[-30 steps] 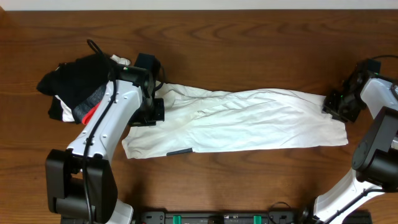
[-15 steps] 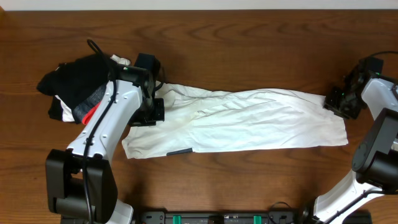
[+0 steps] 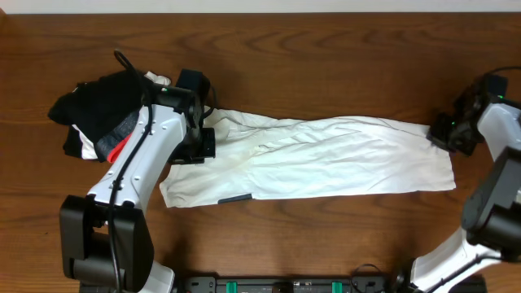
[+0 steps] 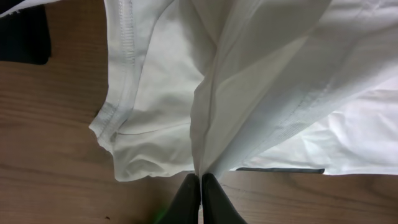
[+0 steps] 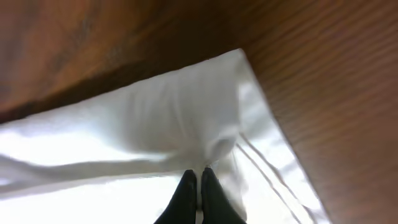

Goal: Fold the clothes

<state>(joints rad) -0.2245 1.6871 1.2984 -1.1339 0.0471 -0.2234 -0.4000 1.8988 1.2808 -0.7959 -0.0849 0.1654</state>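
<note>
Now one white T-shirt [image 3: 326,163], two tools, left tool [image 4: 200,177] and right tool [image 5: 199,172] both pinching its cloth.

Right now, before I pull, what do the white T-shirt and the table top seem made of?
White T-shirt: thin, soft, matte knit, probably cotton; it drapes in loose creases and shows a double-stitched hem. Table: dark brown wood or wood-look veneer, with visible grain and a slight sheen; solid or veneer I cannot tell.

Heap of black garments [image 3: 91,106] lying at the far left of the wooden counter [image 3: 326,65], grey-and-red band [image 3: 120,140] showing along its near edge
</note>
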